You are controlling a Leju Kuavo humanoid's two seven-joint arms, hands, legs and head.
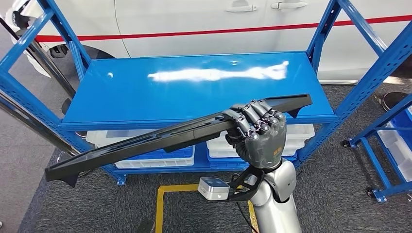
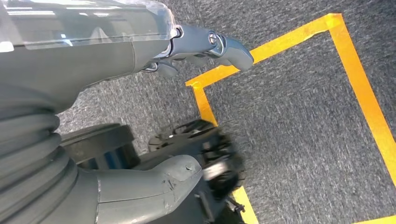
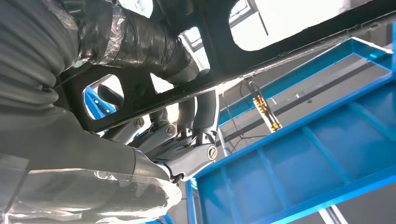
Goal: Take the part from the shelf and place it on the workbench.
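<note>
Head view, item one: we log the right hand (image 1: 257, 133) gripping the long black part (image 1: 160, 138) off-centre, lifted clear before the blue shelf (image 1: 145, 92); left hand (image 2: 205, 46) hangs with nothing in it, fingers apart.

The part (image 1: 170, 138) looks like matt black plastic, slightly textured, with a moulded ribbed underside in the right wrist view. The right hand (image 1: 260, 133) gripping it has dark grey matt fingers with small metal screws at the links, and its forearm is smooth silver metal. The left hand (image 2: 205, 49) shows a grey ribbed rubbery cover under clear glossy film. The shelf (image 1: 194, 87) is blue painted metal, its top glossy with a white glare. The floor (image 1: 340, 194) is rough grey carpet with glossy yellow tape (image 2: 359, 84). The white car body (image 1: 194, 19) is smooth and glossy.
</note>
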